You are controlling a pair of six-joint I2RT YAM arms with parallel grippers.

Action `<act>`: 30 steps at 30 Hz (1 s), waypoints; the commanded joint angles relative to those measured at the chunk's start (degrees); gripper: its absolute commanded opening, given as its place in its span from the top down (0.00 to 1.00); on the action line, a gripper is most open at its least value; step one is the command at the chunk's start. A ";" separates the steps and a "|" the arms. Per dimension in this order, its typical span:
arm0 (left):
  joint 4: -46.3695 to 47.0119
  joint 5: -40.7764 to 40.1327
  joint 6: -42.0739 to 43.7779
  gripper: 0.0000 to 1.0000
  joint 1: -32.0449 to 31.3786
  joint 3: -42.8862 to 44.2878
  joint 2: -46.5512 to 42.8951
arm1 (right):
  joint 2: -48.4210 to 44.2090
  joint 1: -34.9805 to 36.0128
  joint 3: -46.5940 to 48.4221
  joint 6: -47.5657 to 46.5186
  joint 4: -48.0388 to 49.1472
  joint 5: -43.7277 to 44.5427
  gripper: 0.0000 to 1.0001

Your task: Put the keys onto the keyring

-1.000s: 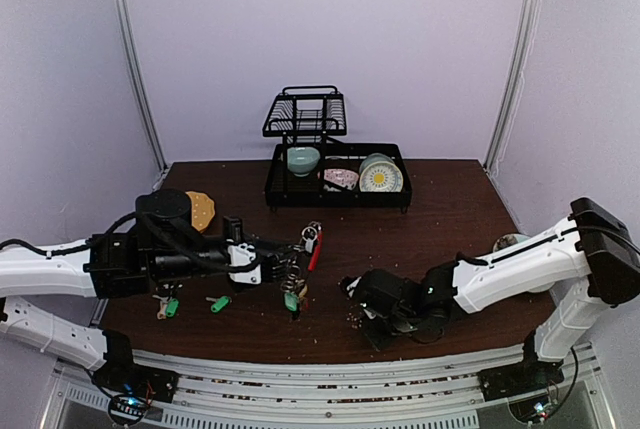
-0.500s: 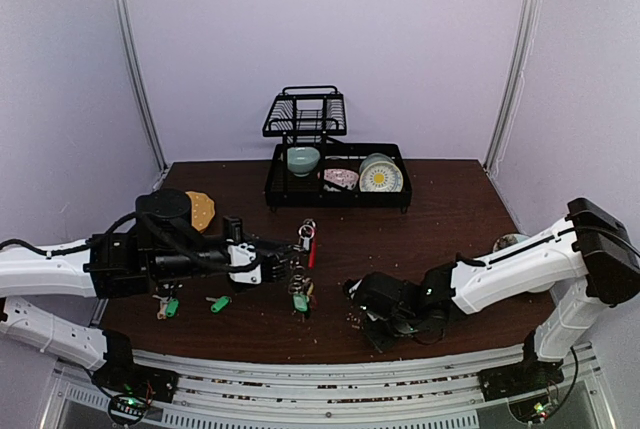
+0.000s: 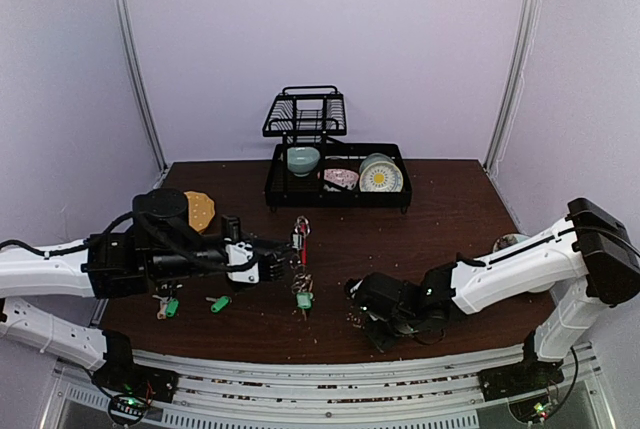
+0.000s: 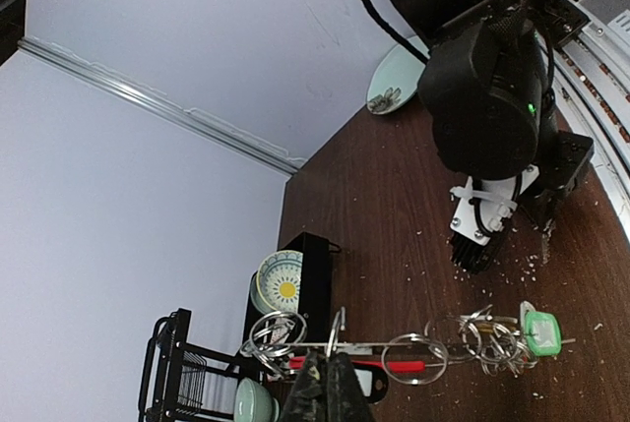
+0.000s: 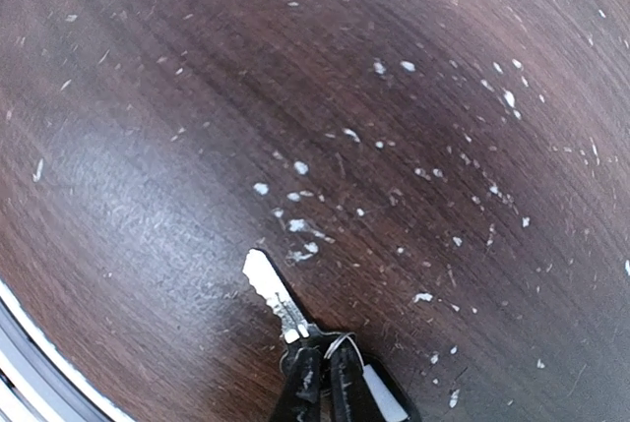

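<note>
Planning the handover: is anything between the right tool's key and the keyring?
Nothing visible does. Only bare, crumb-speckled table lies between the key in the right tool and the keyring held up by the left tool.

Pale lilac walls (image 3: pixel 320 29) on three sides, a thin metal strip (image 3: pixel 135 69) running up each back corner, dark brown wood-grain counter (image 3: pixel 450 199) flecked with white crumbs (image 5: pixel 394 66), black wire dish rack (image 3: pixel 305 114) at its far edge, grooved metal rails (image 3: pixel 330 374) along the near edge, soft even light.
</note>
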 commanded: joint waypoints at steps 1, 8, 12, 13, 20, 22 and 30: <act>3.58 0.48 -0.77 1.00 -0.30 0.29 -1.27 | 1.29 0.40 -0.04 0.24 -2.89 1.94 1.00; 4.25 -0.58 -0.71 1.00 -0.30 -0.06 -1.18 | -3.36 -0.28 1.22 0.35 -3.76 3.93 1.00; 4.40 -0.86 -0.86 1.00 -0.33 -0.06 -1.29 | -9.73 -1.89 -1.05 0.69 0.21 1.35 1.00; 4.43 -0.87 -0.80 1.00 -0.34 -0.07 -1.34 | -11.37 -2.69 -1.80 0.70 1.42 0.58 1.00; 4.36 -1.19 -0.65 1.00 -0.29 -0.08 -1.07 | -22.66 -4.59 -5.81 -4.86 10.74 -10.88 1.00; 4.35 -2.03 -0.37 1.00 -0.29 0.06 -0.56 | -26.17 -5.01 -4.77 -8.06 13.23 -17.20 1.00; 5.02 -3.30 -0.85 1.00 -0.38 0.85 0.66 | -24.19 -4.67 11.79 -15.20 7.00 -27.55 1.00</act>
